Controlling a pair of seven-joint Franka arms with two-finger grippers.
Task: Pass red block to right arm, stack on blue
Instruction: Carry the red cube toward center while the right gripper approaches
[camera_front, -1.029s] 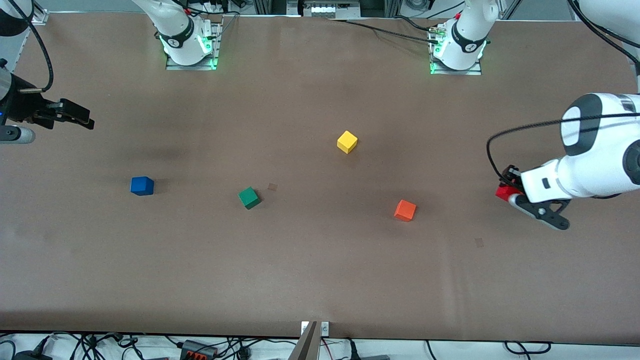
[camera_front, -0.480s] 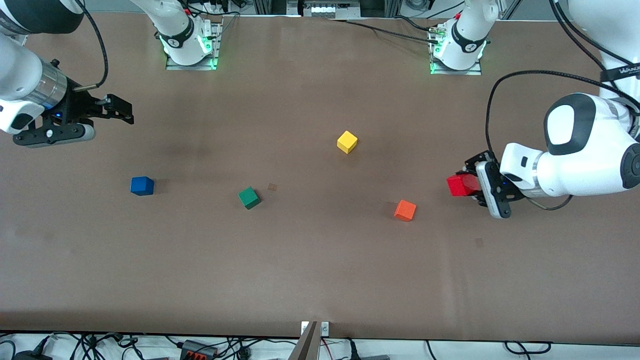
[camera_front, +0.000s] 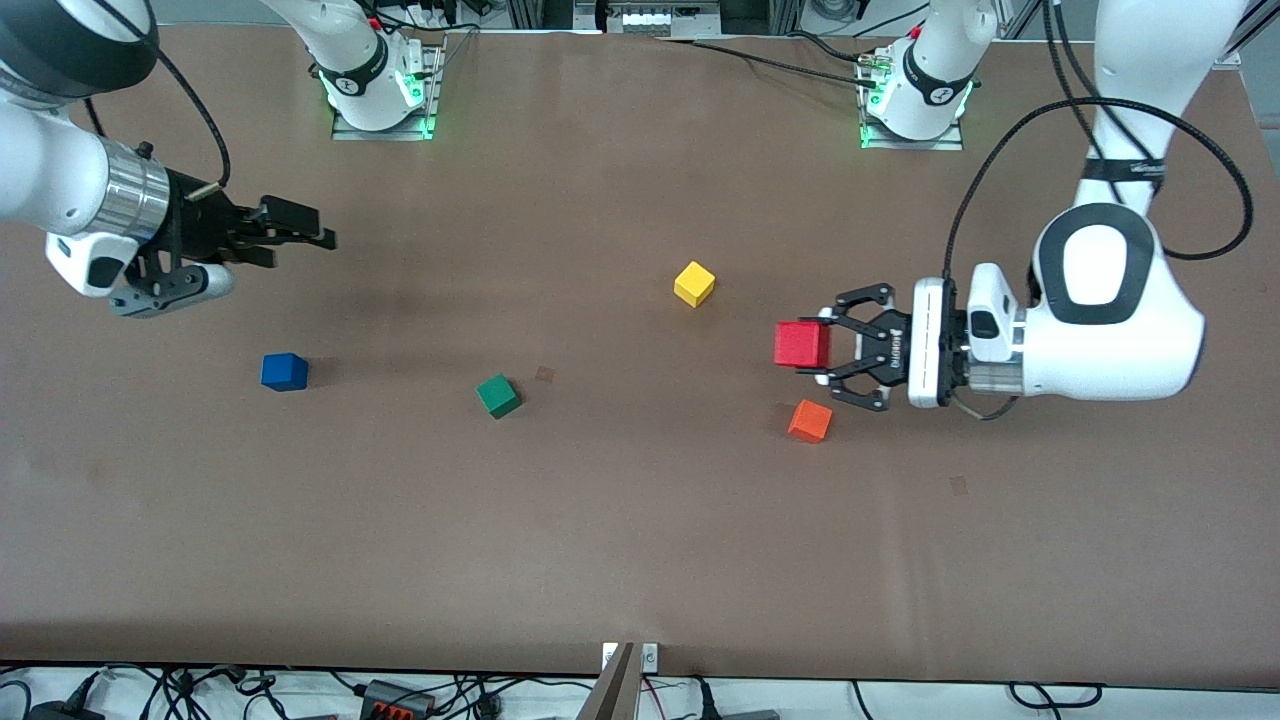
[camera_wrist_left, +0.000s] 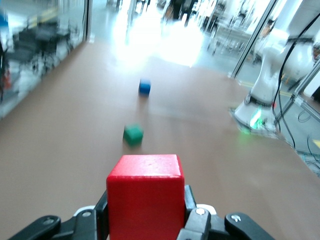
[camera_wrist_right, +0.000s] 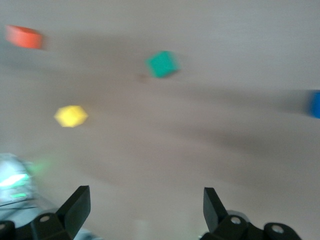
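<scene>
left end effector (camera_front: 822, 347) clamped on small red wooden cube (camera_front: 801, 343), above orange cube (camera_front: 810, 420) | right end effector (camera_front: 285, 225) apart, empty | risk: loose handover, cube drops

Matt red block (camera_front: 801, 343); matt brown table (camera_front: 640, 540).

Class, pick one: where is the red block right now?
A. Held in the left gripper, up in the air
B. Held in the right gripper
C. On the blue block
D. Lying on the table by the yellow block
A: the left gripper is shut on the red block, above the table.
</scene>
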